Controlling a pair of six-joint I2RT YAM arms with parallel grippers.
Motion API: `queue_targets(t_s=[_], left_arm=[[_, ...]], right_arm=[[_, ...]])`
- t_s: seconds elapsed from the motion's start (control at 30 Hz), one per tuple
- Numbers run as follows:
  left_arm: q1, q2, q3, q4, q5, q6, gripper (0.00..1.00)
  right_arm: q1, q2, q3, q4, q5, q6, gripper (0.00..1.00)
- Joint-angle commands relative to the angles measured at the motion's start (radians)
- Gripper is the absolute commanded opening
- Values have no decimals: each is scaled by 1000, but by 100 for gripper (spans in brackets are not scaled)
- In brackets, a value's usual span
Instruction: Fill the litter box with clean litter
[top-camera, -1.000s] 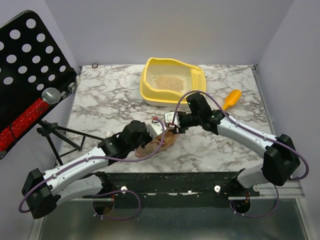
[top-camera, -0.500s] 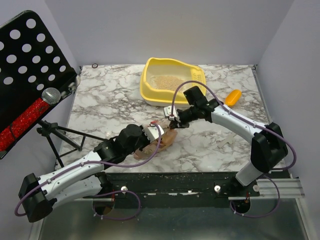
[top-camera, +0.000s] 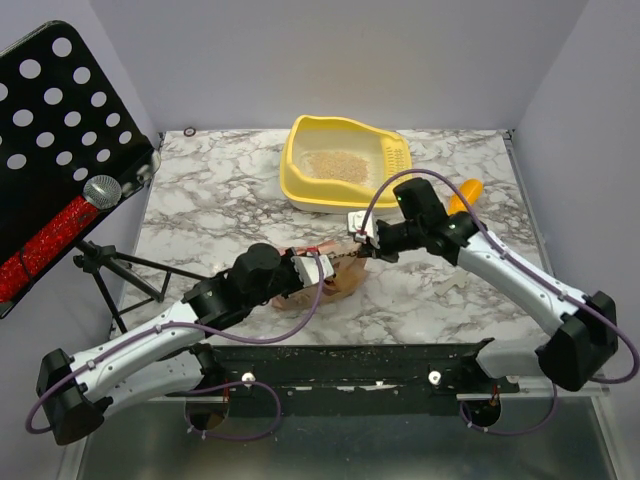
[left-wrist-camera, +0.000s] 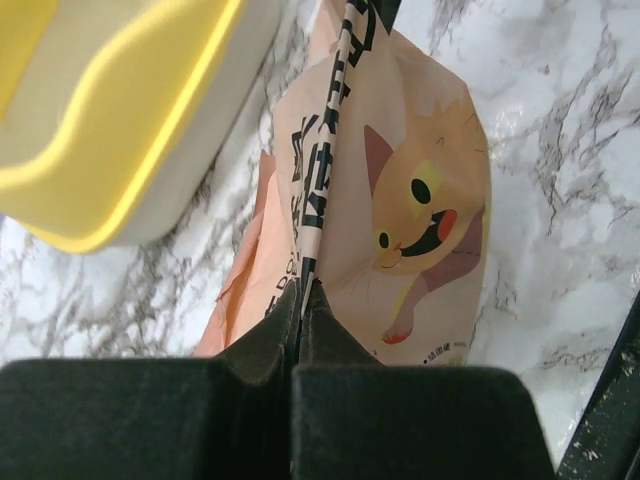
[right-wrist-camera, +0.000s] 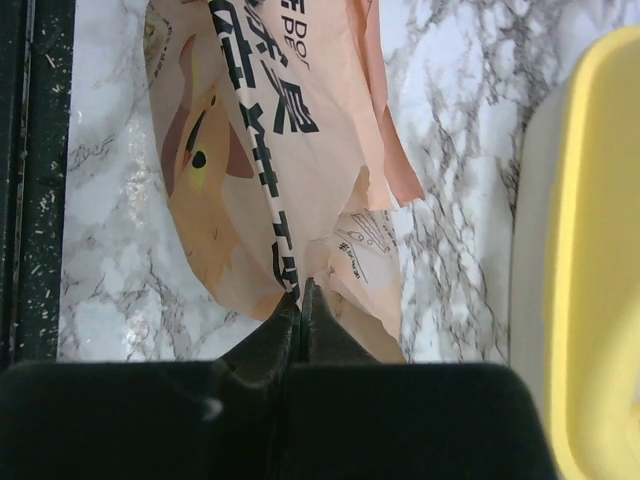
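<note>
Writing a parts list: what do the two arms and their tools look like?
The left arm and right arm have white links, bulky black joints and a looping purple cable each. The left tool and right tool have white bodies and black fingers.

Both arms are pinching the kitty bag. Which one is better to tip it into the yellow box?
Probably the right. Both are shut on the bag, but the right gripper pinches the end nearer the litter box, so it could lift and tilt that way. The left gripper holds the farther end.
</note>
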Motion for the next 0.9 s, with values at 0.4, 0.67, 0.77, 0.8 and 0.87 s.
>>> queue_targets(t_s=[0.4, 0.67, 0.77, 0.8, 0.87], left_arm=[[120, 30, -91, 276, 308, 73, 0], [101, 32, -62, 195, 291, 35, 0], [84, 20, -62, 198, 256, 30, 0], [74, 18, -54, 195, 239, 33, 0], [64, 20, -41, 207, 212, 32, 0]], right_arm=[[-48, -280, -346, 200, 352, 504, 0], [-48, -429, -317, 275, 796, 803, 42], [-51, -458, -273, 206, 987, 1051, 64], [-51, -460, -263, 186, 1007, 1079, 64], [-54, -458, -251, 153, 1056, 1141, 64]])
